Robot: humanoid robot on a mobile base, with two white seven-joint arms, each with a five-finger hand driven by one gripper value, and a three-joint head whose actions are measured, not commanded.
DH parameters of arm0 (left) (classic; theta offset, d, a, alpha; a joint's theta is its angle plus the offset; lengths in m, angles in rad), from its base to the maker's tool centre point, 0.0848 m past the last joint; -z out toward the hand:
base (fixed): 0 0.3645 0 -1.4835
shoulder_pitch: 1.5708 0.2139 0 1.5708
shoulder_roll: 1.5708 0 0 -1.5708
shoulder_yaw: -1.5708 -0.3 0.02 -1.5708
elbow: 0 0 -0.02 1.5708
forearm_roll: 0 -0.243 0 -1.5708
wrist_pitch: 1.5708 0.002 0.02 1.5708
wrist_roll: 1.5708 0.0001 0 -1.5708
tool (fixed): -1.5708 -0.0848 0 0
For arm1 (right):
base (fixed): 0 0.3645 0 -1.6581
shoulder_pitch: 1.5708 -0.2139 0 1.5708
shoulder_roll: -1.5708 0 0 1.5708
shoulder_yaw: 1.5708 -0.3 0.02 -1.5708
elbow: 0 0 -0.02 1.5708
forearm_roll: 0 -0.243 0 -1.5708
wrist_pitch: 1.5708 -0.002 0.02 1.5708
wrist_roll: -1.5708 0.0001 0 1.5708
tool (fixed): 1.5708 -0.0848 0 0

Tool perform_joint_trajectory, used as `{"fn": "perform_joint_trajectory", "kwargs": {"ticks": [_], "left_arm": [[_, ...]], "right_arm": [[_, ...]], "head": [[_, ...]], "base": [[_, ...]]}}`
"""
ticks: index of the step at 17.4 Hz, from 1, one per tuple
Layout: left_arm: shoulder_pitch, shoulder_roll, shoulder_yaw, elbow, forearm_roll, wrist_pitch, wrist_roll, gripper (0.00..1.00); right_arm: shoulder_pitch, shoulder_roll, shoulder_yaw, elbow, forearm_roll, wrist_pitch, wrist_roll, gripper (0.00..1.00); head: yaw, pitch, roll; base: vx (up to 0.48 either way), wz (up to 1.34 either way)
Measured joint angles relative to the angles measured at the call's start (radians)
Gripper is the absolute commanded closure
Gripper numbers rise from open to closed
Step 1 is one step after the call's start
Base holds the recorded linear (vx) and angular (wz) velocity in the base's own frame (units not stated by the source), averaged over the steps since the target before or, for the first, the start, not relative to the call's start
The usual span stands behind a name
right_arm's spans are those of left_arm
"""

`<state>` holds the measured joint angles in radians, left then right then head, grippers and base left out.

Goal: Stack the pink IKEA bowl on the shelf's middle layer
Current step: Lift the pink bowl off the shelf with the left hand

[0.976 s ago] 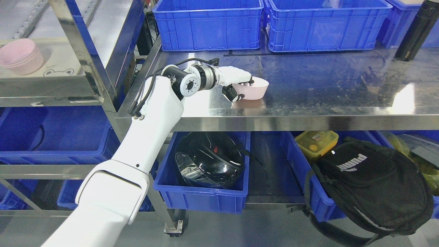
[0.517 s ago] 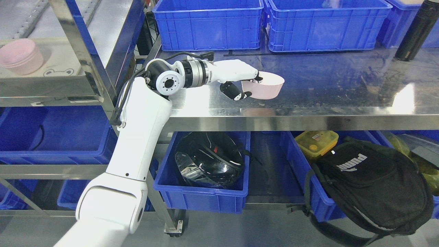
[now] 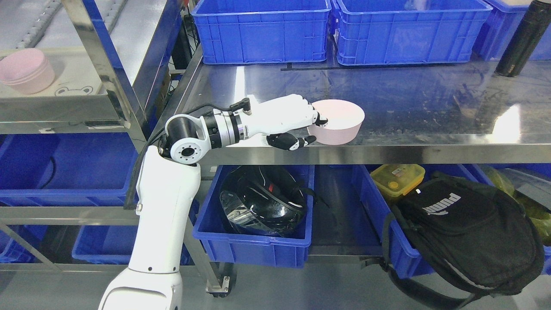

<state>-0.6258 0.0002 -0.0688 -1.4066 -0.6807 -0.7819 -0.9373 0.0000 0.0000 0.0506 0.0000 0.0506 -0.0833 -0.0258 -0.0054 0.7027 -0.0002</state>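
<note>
A pink bowl hangs just above the front edge of the steel table, left of its middle. My left hand is shut on the bowl's left rim, with fingers hooked over the rim and the thumb under the wall. The white left arm rises from the bottom left. A stack of pink bowls stands on the middle layer of the steel shelf at the far left. The right arm is out of view.
Two blue crates stand at the table's back, with a black bottle at the right. A slanted shelf post stands between the table and the shelf. Below are a black helmet in a crate and a black backpack.
The left hand has carried the pink bowl right and toward the table's front edge. The elbow has dropped and the forearm now stands nearly upright.
</note>
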Motion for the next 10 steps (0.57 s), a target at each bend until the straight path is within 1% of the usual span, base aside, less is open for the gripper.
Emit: {"fn": "perform_joint_trajectory", "kwargs": {"ticks": [4, 10], "left_arm": [[0.054, 0.0, 0.024, -0.061, 0.008, -0.003, 0.004, 0.99], [0.086, 0.0, 0.045, -0.121, 0.012, -0.003, 0.002, 0.99]], "right_arm": [[0.0, 0.0, 0.0, 0.0, 0.0, 0.0, 0.0, 0.0], [0.0, 0.0, 0.0, 0.0, 0.0, 0.0, 0.001, 0.0]], "head": [[0.0, 0.0, 0.0], [0.0, 0.0, 0.0]], "base": [[0.0, 0.0], [0.0, 0.0]]}}
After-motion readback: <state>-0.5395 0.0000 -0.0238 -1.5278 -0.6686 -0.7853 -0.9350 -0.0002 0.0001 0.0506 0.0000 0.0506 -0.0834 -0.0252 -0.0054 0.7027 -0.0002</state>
